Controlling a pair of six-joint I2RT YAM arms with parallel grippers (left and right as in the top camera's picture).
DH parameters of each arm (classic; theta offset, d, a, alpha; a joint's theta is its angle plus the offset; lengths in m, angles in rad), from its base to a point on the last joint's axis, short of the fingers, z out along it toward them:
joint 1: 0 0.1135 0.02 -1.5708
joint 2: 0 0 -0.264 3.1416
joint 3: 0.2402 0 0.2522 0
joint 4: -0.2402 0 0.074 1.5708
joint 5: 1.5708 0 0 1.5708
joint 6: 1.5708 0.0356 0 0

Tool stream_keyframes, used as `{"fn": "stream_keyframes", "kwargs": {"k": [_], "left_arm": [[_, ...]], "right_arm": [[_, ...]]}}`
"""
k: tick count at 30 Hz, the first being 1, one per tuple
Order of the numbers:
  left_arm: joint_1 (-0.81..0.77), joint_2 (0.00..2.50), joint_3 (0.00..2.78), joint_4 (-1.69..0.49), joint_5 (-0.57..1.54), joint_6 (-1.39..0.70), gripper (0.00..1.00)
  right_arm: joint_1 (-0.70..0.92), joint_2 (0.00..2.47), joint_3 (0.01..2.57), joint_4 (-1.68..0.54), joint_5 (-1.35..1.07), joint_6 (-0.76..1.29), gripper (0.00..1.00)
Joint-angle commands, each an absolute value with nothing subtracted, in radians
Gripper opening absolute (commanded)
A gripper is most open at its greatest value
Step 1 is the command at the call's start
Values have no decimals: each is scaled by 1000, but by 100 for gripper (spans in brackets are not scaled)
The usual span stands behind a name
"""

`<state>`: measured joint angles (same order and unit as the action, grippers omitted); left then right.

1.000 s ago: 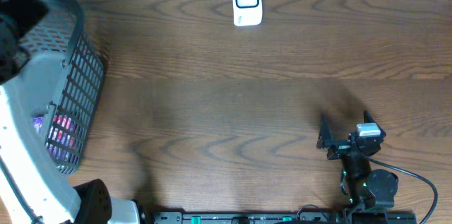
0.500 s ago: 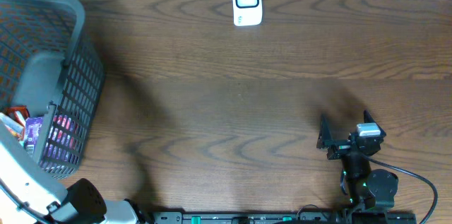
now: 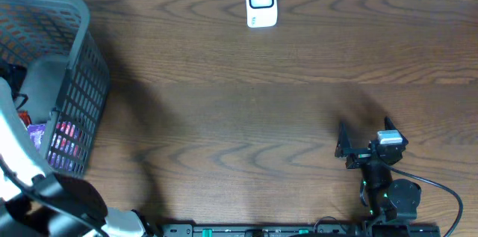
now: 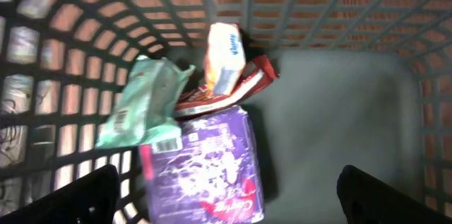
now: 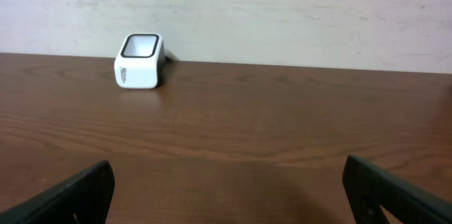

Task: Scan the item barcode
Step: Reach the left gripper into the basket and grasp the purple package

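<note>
Left jaws hang wide apart inside the basket (image 4: 332, 111), its mesh walls close around, above a purple packet (image 4: 205, 164); right jaws, also apart, face the scanner (image 5: 139, 61) across the worktop (image 5: 282, 132)

The right arm (image 3: 377, 164) is black with green lights; the left arm (image 3: 15, 147) is white-shelled with black joints.

The inside of a dark mesh basket (image 4: 332, 12) is seen from above, its grey floor bare on the right. Four packets are heaped at the left of the floor. A purple packet (image 4: 205, 164) lies nearest the camera, with a pale green packet (image 4: 145, 104) just beside it against the wall. A red wrapper (image 4: 244, 83) is wedged behind them, and a yellow and white pouch (image 4: 224, 58) is propped on it. The left gripper (image 4: 233, 196) is held spread wide above them, one dark finger (image 4: 78, 199) in each lower corner.
</note>
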<state>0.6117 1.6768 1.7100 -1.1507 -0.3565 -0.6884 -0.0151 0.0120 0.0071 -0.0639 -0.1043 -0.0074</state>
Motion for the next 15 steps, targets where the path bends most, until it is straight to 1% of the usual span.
{"fn": "stream_keyframes", "kwargs": {"k": [1, 8, 15], "left_arm": [[616, 1754, 1702, -1127, -314, -608, 98], [616, 1898, 1702, -1169, -299, -601, 98], [616, 2019, 1678, -1218, -299, -649, 98]], "right_arm": [[-6, 7, 6, -68, -111, 6, 99], [-6, 7, 6, -68, -111, 6, 99], [-6, 7, 6, -68, -111, 6, 99]]}}
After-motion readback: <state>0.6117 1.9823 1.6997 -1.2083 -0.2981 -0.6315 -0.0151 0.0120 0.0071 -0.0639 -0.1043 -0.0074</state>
